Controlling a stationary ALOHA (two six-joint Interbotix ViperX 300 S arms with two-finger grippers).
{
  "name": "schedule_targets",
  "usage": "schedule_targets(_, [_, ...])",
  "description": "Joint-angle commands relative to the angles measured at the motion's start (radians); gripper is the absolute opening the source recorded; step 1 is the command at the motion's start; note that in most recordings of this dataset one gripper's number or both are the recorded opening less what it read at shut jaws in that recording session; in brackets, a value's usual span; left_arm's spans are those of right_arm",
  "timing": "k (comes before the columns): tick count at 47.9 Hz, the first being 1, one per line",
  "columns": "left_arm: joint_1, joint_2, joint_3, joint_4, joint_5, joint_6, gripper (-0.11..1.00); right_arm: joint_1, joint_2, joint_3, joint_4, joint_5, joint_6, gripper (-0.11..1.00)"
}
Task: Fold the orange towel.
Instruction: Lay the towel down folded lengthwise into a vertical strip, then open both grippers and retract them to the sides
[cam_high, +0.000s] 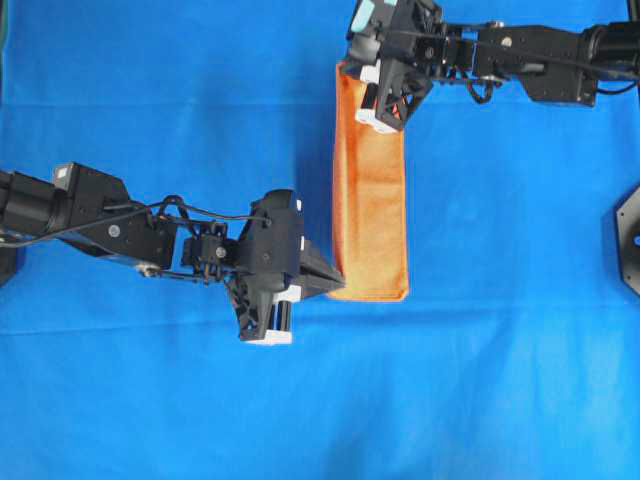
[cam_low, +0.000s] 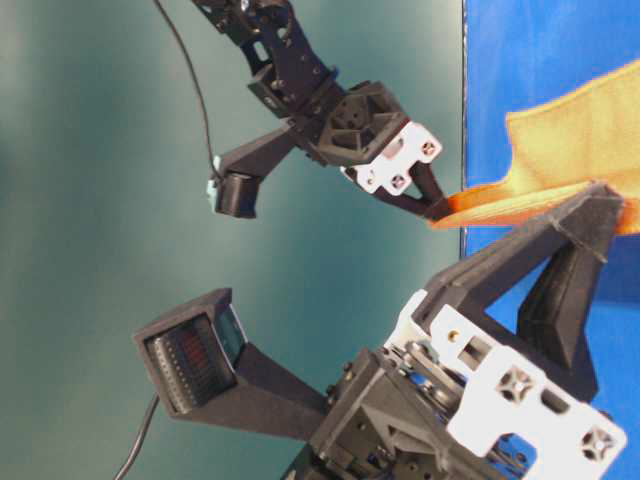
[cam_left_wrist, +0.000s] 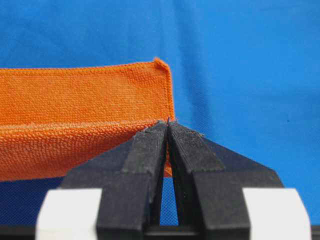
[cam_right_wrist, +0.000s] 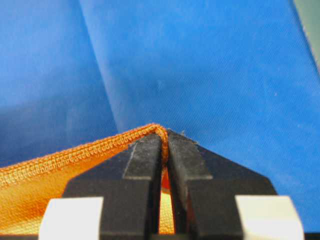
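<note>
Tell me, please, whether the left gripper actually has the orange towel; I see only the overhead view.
Observer: In the left wrist view, the left gripper is shut, with a corner edge of the orange towel nipped between its tips.
Operator: And the right one?
Observer: The right wrist view shows the right gripper pinching the stitched hem at a rounded corner.
Operator: Is any corner lifted?
Observer: The table-level view shows both pinched corners raised off the blue table cloth.

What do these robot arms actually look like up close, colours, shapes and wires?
Both arms are matte black, built of blocky segments with thin black cables looped along them. Each ends in a gripper, left and right, with two tapered black wedge fingers sliding on white blocks. A boxy black camera rides on each wrist.
</note>
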Motion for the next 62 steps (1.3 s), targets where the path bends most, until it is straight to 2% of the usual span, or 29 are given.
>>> schedule_targets(1, [-0.015, -0.02, -0.011, 0.003, -0.009, -0.002, 0.04, -0.005, -0.017, -0.008, -0.003, -0.017, -0.003, 0.16])
schedule_targets(5, [-0.015, -0.02, -0.011, 0.003, -0.009, -0.003, 0.18, -0.002, -0.017, -0.005, -0.009, -0.025, -0.003, 0.42])
schedule_targets(8, [-0.014, -0.021, -0.009, 0.003, -0.008, -0.003, 0.37, -0.002, -0.017, -0.003, -0.009, -0.025, -0.003, 0.58])
schedule_targets(10, [-0.014, -0.023, -0.008, 0.003, -0.006, -0.002, 0.5, -0.002, -0.017, -0.005, -0.011, -0.023, -0.005, 0.66])
schedule_targets(12, [-0.014, -0.025, -0.005, 0.003, 0.002, -0.002, 0.63, -0.002, -0.017, -0.005, -0.011, -0.023, -0.003, 0.69])
schedule_targets(14, [-0.012, -0.029, -0.002, 0.003, 0.012, -0.002, 0.75, -0.002, -0.017, -0.003, -0.012, -0.025, -0.005, 0.67])
schedule_targets(16, [-0.011, -0.032, -0.002, 0.003, 0.021, -0.002, 0.83, -0.002, -0.017, -0.005, -0.014, -0.023, -0.005, 0.65])
schedule_targets(25, [0.002, -0.097, 0.003, 0.003, 0.124, 0.002, 0.73, 0.002, -0.032, 0.002, -0.023, -0.015, -0.006, 0.65])
schedule_targets(35, [0.051, -0.209, 0.037, 0.006, 0.195, 0.012, 0.73, 0.032, -0.133, 0.052, -0.023, 0.002, -0.008, 0.65])
schedule_targets(44, [0.123, -0.331, 0.132, 0.006, 0.196, 0.014, 0.73, 0.086, -0.29, 0.152, -0.023, 0.002, 0.005, 0.65])
schedule_targets(52, [0.192, -0.46, 0.261, 0.006, 0.181, 0.014, 0.73, 0.143, -0.442, 0.272, -0.008, -0.009, 0.02, 0.65])
schedule_targets(62, [0.258, -0.632, 0.417, 0.006, 0.091, 0.014, 0.73, 0.204, -0.634, 0.423, 0.031, -0.055, 0.084, 0.65])
